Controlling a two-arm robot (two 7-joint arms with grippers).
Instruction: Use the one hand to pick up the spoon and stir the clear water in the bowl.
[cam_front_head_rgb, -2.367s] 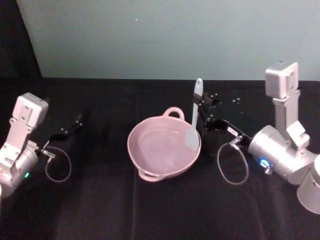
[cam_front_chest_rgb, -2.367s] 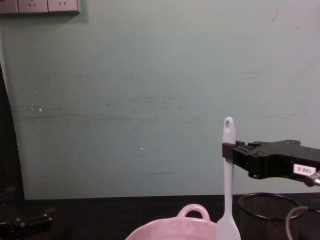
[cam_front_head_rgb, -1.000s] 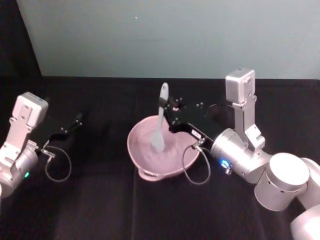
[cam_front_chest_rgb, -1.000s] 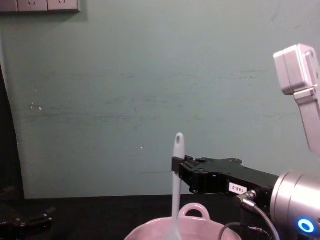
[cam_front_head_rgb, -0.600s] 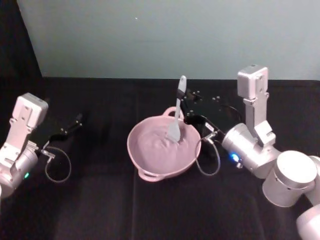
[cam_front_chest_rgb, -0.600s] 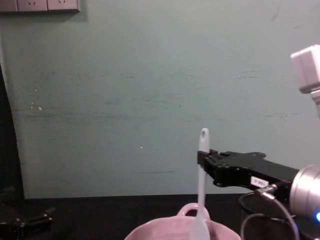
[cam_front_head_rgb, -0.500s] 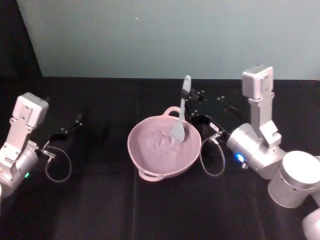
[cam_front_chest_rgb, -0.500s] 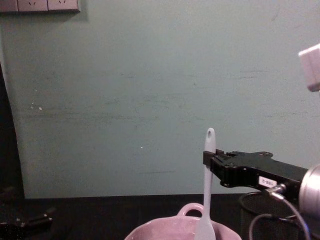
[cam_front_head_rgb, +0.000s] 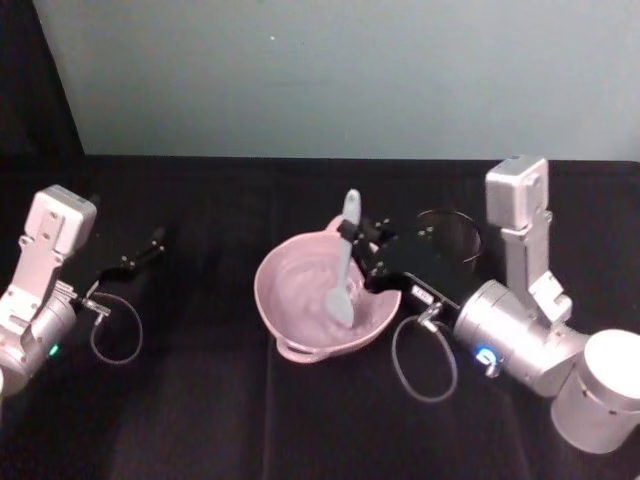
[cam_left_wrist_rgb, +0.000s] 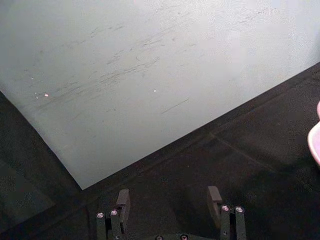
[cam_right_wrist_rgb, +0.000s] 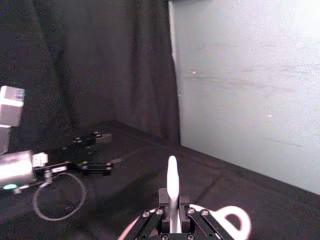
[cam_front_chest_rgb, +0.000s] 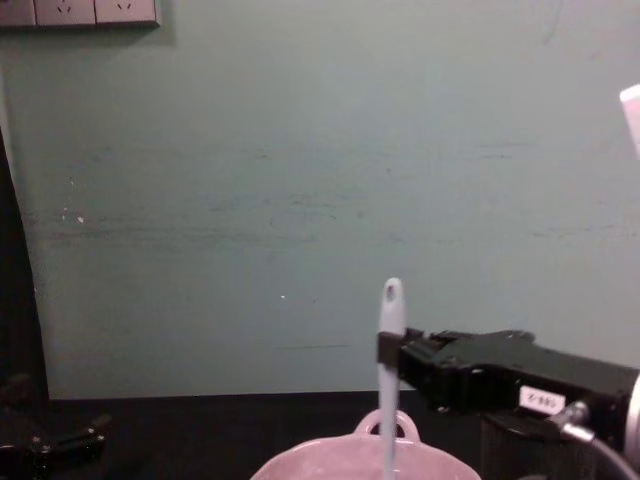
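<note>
While the right gripper (cam_front_head_rgb: 349, 232) clamps its black fingers on the upper handle of the spoon (cam_front_head_rgb: 344, 268), the white utensil stands almost upright. Its flat blade is down inside the bowl (cam_front_head_rgb: 260, 292) and the end with the hole points at the ceiling. That high grip seems deliberate: the fingers sit above the pink rim, clear of the water (cam_front_head_rgb: 300, 285), and only the blade goes in. The water's surface looks faintly rippled, so I judge the stirring to be under way rather than about to start.

The bowl sits near the middle of the black-covered table (cam_front_head_rgb: 200, 410), with a small loop handle on its far rim. From the chest view that handle shows just behind the spoon's shaft. The right arm reaches in from the robot's right, crossing the bowl's right rim, which leaves the blade roughly mid-bowl with room to sweep either way.

Just beyond the gripper, to the bowl's right, stands a black wire-mesh cup (cam_front_head_rgb: 455, 228). A wide swing that way could bump it.

The left gripper (cam_left_wrist_rgb: 168, 202) rests well apart on the robot's left side of the table, with its fingers spread and holding nothing. That fits a job meant for one hand.
</note>
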